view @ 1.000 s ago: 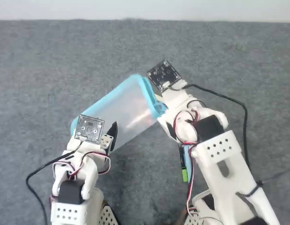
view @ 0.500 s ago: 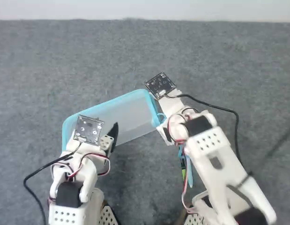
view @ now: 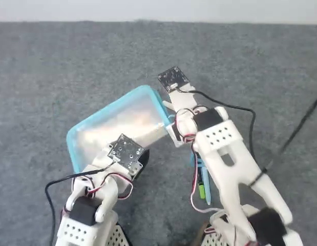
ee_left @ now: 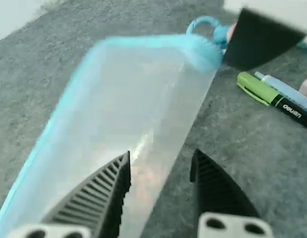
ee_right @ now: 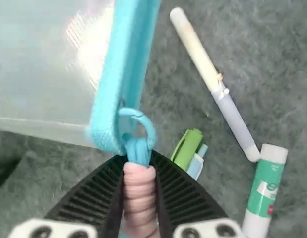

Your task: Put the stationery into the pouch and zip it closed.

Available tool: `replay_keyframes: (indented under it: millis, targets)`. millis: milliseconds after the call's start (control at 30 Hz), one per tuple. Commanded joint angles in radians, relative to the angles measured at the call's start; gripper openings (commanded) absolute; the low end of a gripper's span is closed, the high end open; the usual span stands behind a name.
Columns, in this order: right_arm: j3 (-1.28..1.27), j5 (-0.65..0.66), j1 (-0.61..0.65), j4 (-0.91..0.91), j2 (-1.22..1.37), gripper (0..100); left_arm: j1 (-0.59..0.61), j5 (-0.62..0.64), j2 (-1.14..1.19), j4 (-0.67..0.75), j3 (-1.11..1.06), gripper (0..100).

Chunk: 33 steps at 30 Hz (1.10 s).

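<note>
The translucent pouch (view: 117, 123) with blue edging lies slanted on the grey carpet. My right gripper (ee_right: 138, 171) is shut on the pink zipper pull (ee_right: 139, 186) at the pouch's near right corner (view: 167, 123). My left gripper (ee_left: 160, 183) is open over the pouch's near edge (ee_left: 143, 148), one finger above the plastic and the other above bare carpet. A green marker (ee_left: 257, 89) and a blue pen (ee_left: 287, 91) lie beside the pouch, under the right arm (view: 202, 179). A white and lavender pen (ee_right: 213, 79) and a green glue stick (ee_right: 265, 188) rest on the carpet nearby.
Grey carpet (view: 56, 61) covers the table, with open room on the far side and to the left of the pouch. The right arm's black cable (view: 235, 110) loops over the carpet on the right.
The pouch has swung down and left to lie flatter. The left arm's wrist has moved right and nearer over the pouch's near edge. The right arm lowered slightly with the zipper pull.
</note>
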<state>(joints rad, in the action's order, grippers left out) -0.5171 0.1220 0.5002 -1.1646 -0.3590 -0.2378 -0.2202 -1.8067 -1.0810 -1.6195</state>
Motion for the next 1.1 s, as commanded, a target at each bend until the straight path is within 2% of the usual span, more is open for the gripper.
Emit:
replay_keyframes:
  millis: [0, 133, 300, 433, 567, 667, 767, 867, 933, 1067]
  targets:
    - [0.064, 0.094, -0.022, -0.091, -0.166, 0.6, 0.038, -0.015, -0.011, 0.044, 0.004, 19]
    - [0.063, 0.153, -0.099, -0.173, -0.294, 0.6, 0.13, -0.015, -0.011, 0.094, -0.019, 19]
    - [0.031, 0.275, -0.16, -0.283, -0.394, 0.6, 0.169, -0.015, -0.009, 0.192, -0.065, 19]
    - [-0.077, 0.37, -0.154, -0.306, -0.42, 0.6, 0.184, -0.014, -0.009, 0.193, -0.061, 19]
    - [-0.206, 0.46, -0.074, -0.283, -0.42, 0.7, 0.184, -0.014, -0.011, 0.193, -0.061, 19]
    - [-0.256, 0.347, -0.001, -0.199, -0.418, 0.9, 0.187, 0.011, -0.012, 0.201, -0.058, 19]
    - [-0.256, 0.213, 0.05, -0.099, -0.395, 0.9, 0.252, 0.084, -0.012, 0.178, 0.002, 19]
    - [-0.216, 0.189, 0.088, -0.035, -0.303, 1.1, 0.305, 0.12, -0.012, 0.097, 0.084, 19]
    - [-0.181, 0.186, 0.094, 0.012, -0.22, 2.4, 0.321, 0.14, -0.012, 0.095, 0.093, 19]
    - [-0.086, 0.092, 0.091, 0.131, -0.048, 11.4, 0.345, 0.146, -0.012, 0.107, 0.091, 19]
